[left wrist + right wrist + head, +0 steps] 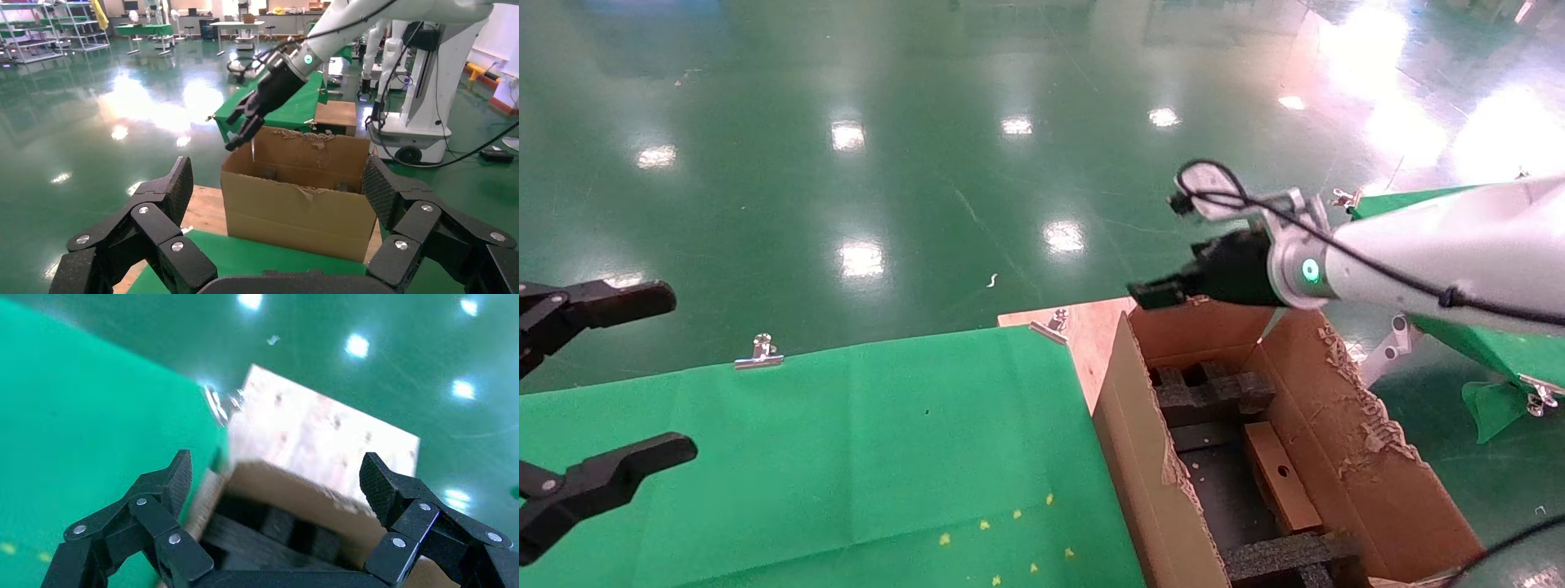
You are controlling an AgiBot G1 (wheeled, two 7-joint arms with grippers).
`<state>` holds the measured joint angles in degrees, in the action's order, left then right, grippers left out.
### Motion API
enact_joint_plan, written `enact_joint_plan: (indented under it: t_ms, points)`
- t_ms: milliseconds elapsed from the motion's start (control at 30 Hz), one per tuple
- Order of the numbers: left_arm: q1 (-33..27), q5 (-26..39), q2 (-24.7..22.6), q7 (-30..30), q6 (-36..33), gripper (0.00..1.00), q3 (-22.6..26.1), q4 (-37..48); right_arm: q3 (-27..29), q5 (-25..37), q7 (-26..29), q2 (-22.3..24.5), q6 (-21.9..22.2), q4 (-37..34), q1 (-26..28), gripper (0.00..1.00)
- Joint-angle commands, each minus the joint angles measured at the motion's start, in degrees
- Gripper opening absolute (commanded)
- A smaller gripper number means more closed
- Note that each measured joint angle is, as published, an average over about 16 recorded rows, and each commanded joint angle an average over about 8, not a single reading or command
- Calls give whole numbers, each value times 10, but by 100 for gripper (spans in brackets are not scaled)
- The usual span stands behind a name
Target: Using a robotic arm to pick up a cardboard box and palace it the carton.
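My right gripper (pixel 1152 292) hangs released above the carton (pixel 1369 457), cardboard box (pixel 1281 475) already inside; pulling away low could snag those torn flaps.

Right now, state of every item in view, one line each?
cardboard box: lying inside the carton, not held
carton: open, flaps torn, black foam inserts inside
right pincer: open, empty, above carton's far rim
left pincer: open, empty, parked over green cloth
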<state>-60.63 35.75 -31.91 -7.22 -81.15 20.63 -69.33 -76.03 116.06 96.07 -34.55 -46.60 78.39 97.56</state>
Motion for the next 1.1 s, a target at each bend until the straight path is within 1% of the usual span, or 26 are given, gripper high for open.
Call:
enact_joint_plan:
  t_ms: [33,133,433,567,700,1100]
  points:
    - [0,0,0,0,0,100,0,0,4,-25,-23,-2,-2,4,13,100]
    - [0,0,0,0,0,100,0,0,5,-31,-24,-2,-3,3,16,100]
    - [0,0,0,0,0,100,0,0,3,-15,-12,-1,-2,-1,5,100]
    - [0,0,0,0,0,100,0,0,12,-24,-25,-1,-9,-2,-3,100]
    - [0,0,0,0,0,100,0,0,42,-60,-66,-2,-28,-4,-21,100]
    - [0,0,0,0,0,100,0,0,162,-207,-235,-2,-106,-14,-93,100]
